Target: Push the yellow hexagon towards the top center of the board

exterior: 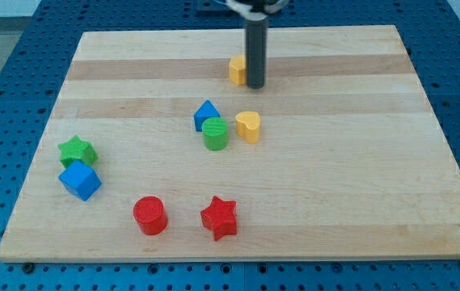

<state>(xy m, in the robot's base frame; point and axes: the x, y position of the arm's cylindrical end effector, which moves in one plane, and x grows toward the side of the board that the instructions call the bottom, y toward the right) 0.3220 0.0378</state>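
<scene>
Yellow hexagon (237, 70) sitting near the board's top edge, roughly at centre, partly hidden on its right side by the rod. My tip (255, 85) planted just beside it on the view's right, touching or very nearly so; contact itself not resolvable. No jaws on this tool, nothing gripped: just a plain rod end able only to shove.

Judged from position, task close to done, with little travel left toward the top.

Main risk: tip placed to the lower right of the block, not squarely below it, so any further sweep likely to send the hexagon toward the view's left, away from centre, as well as upward. Second risk: an off-centre push against a flat face spinning the block and letting it slip off the rod. Third: too long a stroke carrying it over the top edge of the wooden board (132, 48).

Rod standing upright, dark, coming down from the view's top, its upper mount cut off by the frame.

Further out, well apart and clear of any short upward push: yellow heart (248, 126), green cylinder (216, 133) and blue triangular block (206, 114) clustered mid-board; green star (77, 151) and blue cube (80, 179) at the view's left; red cylinder (149, 215) and red star (219, 217) near the bottom.
</scene>
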